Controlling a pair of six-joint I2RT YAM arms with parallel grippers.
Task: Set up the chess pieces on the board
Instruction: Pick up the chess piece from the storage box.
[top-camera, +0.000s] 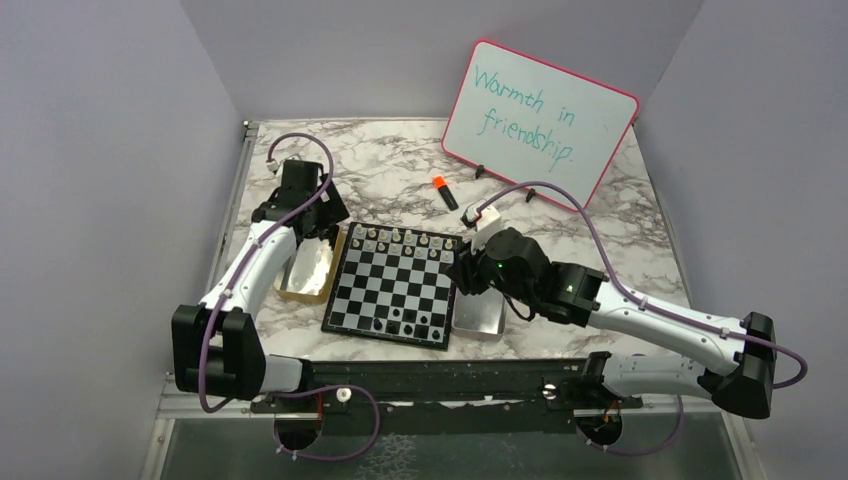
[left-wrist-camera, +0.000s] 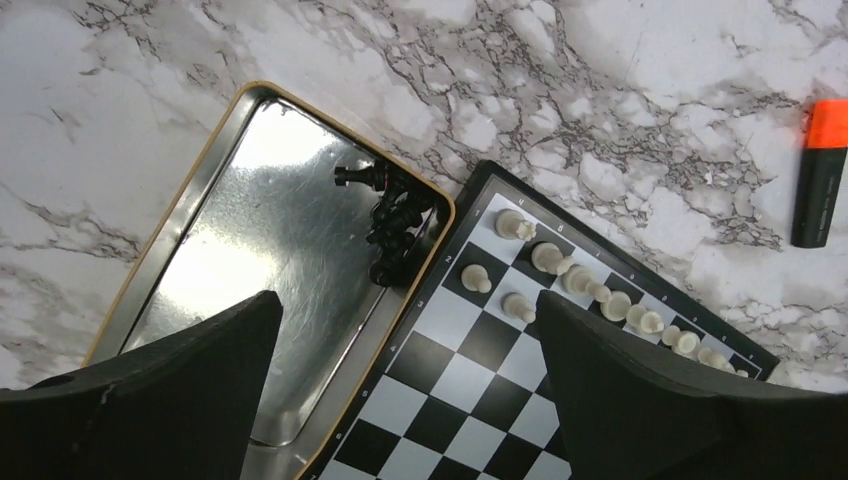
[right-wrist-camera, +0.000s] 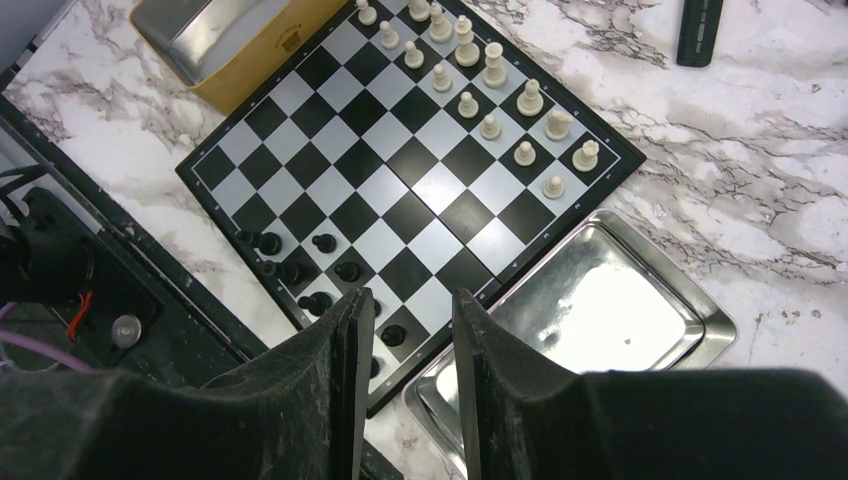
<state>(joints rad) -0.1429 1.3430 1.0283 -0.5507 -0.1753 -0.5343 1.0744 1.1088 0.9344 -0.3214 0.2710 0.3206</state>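
Top external view: the board lies in the middle of the counter, nearer its near edge than its far one and turned a little askew. A gold tray sits against the board's left side. A silver tray sits against the near part of its right side.

White chess pieces stand in two rows along the board's far edge. The second row looks complete. Several black chess pieces stand scattered on the two rows at the near edge. In the left wrist view more black pieces lie in a heap in the gold tray's far right corner, next to the board's far left corner.

The left end effector hangs over the gold tray where it meets the board, its fingers spread wide with nothing between them. The right end effector hovers above the board's right edge, by the silver tray. Its fingers are a narrow gap apart and no piece shows in their grip.

An orange-capped marker lies on the counter beyond the board. A whiteboard leans at the far right corner.
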